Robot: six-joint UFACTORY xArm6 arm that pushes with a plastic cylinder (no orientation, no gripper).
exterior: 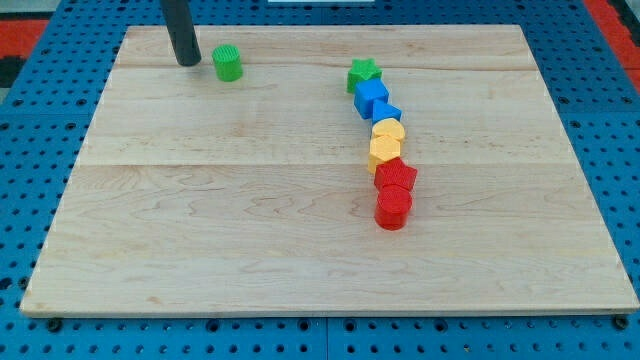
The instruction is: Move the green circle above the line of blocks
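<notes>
Green circle just right of my tool tip, apart.

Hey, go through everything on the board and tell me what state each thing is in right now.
my tip: just left of the green circle, small gap.
green circle: upright, alone at upper left.
green star: top of the line.
blue blocks: touching, below star.
yellow blocks: mid-line.
red blocks: bottom end.

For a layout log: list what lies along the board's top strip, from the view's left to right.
My tip → green circle → green star, which heads the line of blocks.
</notes>
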